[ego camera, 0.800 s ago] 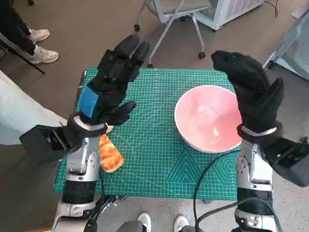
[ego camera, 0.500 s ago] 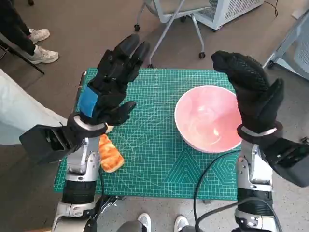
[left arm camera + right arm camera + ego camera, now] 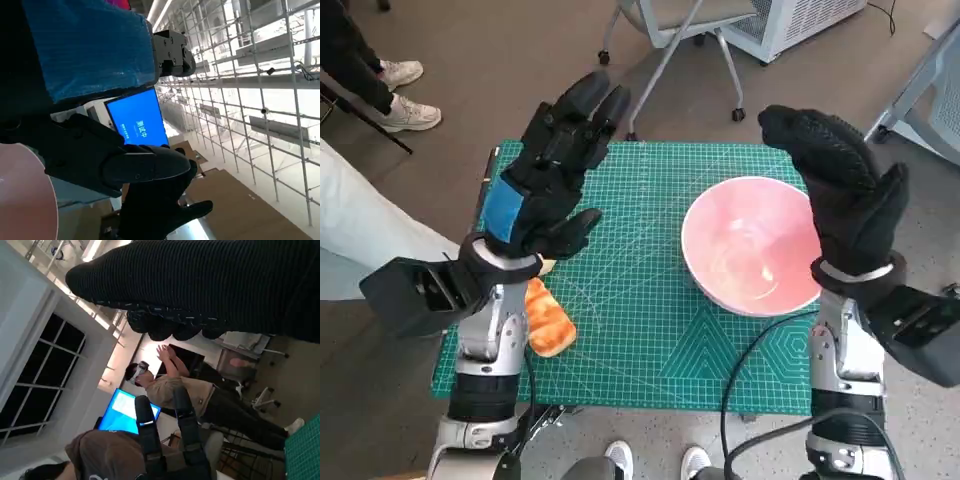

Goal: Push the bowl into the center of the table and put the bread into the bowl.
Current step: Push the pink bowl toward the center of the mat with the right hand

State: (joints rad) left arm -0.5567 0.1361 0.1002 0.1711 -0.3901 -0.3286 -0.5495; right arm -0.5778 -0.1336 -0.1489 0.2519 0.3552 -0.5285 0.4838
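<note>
Both hands are raised above the green mat (image 3: pixel 650 330), fingers spread, holding nothing: left hand (image 3: pixel 548 170) and right hand (image 3: pixel 840 190). Toward the mat's right side sits the pink bowl (image 3: pixel 750 245); the bread (image 3: pixel 548 320) lies near its left edge.

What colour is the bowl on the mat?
Pink: the bowl is pale pink inside and out, seen best in the head view.
</note>
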